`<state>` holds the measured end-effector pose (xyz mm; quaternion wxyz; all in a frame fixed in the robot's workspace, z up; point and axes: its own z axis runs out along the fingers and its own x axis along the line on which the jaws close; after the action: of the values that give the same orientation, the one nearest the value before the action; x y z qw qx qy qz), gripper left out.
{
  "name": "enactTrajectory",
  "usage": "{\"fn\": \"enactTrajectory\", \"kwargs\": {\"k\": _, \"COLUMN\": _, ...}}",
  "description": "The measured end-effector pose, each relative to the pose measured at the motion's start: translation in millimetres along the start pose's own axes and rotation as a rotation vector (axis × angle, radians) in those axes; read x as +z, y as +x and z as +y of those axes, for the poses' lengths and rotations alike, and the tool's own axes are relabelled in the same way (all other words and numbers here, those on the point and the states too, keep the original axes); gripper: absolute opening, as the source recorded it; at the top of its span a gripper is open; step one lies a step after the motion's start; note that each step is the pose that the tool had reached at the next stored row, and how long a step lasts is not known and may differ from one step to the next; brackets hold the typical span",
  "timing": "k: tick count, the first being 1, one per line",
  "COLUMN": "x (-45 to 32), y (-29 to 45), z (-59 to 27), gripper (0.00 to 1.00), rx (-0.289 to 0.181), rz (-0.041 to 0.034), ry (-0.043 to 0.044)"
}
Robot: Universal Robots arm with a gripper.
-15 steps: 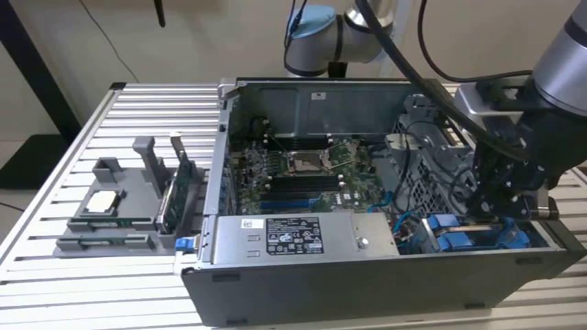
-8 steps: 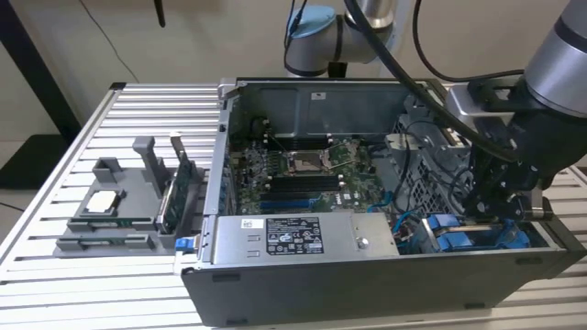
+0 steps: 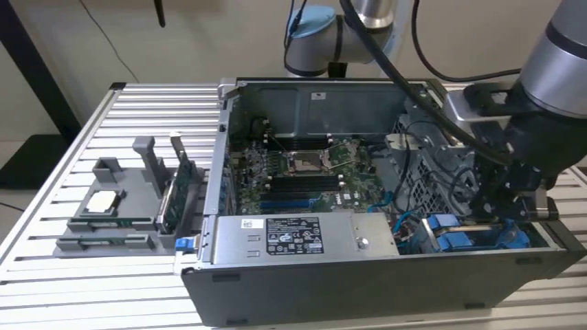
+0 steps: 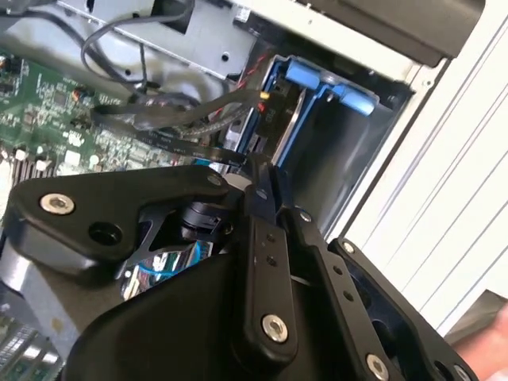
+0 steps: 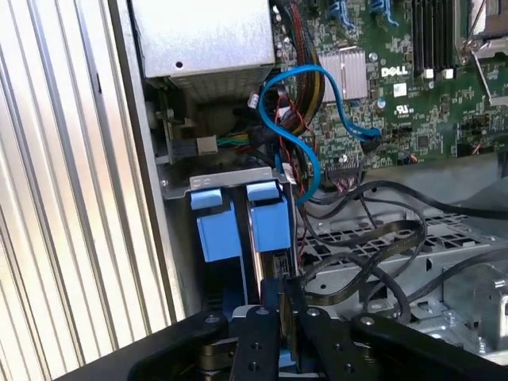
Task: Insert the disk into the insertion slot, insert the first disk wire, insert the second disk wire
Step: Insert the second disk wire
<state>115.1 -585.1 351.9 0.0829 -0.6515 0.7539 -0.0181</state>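
The disk sits on edge in the insertion slot [image 5: 230,178] at the case's near right corner; its blue carrier [image 5: 270,226] and a silver edge [image 4: 295,127] show. Beside it stands a second blue carrier tab [image 5: 216,230]. My gripper [image 4: 262,176] hangs just above the carriers, fingers pressed together on the end of a black flat wire [image 4: 167,135]. In the first wrist view the same wire [image 5: 357,266] loops up to the gripper [image 5: 284,295]. In the exterior view the gripper [image 3: 513,206] reaches down into the blue-railed slot [image 3: 477,240].
The open computer case [image 3: 367,282] lies on a slatted metal table [image 3: 55,289]. A grey power-supply box [image 3: 303,237] sits at the exterior view's left of the slot. Blue cables [image 5: 317,119] and the green motherboard [image 3: 303,172] crowd the inside. A grey parts fixture [image 3: 119,206] stands outside.
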Motion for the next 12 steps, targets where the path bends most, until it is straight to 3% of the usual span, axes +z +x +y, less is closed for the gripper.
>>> {"fn": "enactTrajectory", "kwargs": {"k": 2, "x": 0.3, "y": -0.2, "z": 0.9, "gripper": 0.16, "rx": -0.004, "rz": 0.0019, "ry": 0.0340}}
{"fn": "enactTrajectory", "kwargs": {"k": 3, "x": 0.7, "y": -0.1, "z": 1.0, "gripper": 0.16, "rx": -0.005, "rz": 0.0016, "ry": 0.0427}}
{"fn": "enactTrajectory", "kwargs": {"k": 9, "x": 1.1, "y": -0.1, "z": 1.1, "gripper": 0.16, "rx": -0.005, "rz": 0.0017, "ry": 0.0440}}
{"fn": "enactTrajectory", "kwargs": {"k": 12, "x": 2.9, "y": 0.2, "z": 1.8, "gripper": 0.16, "rx": -0.005, "rz": 0.0010, "ry": 0.0497}}
